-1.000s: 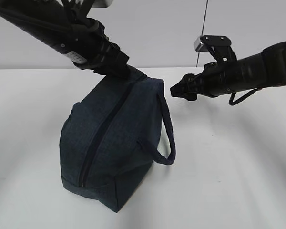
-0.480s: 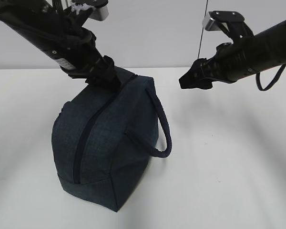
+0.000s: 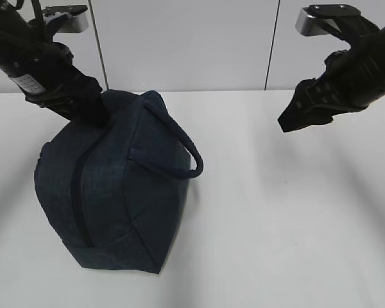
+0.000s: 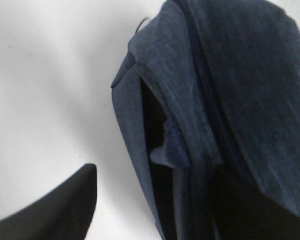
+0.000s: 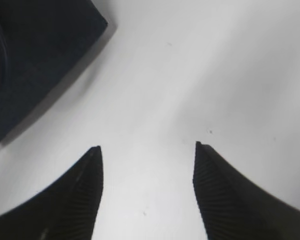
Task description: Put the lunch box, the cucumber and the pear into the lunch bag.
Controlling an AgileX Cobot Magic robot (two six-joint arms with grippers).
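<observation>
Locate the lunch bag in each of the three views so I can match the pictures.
Exterior view: the lunch bag stands left of centre on the white table, zipper closed, with the left gripper at its top rear corner.
Left wrist view: it fills the right half, zipper seam running down the frame.
Right wrist view: only a dark corner, upper left, beyond the open right gripper.
Shared landmark: the bag's navy fabric against the white table.

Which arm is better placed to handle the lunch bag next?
Left, probably. The left gripper sits at the lunch bag, its top end by the zipper. The right gripper hangs open over bare table, away from the bag.
</observation>
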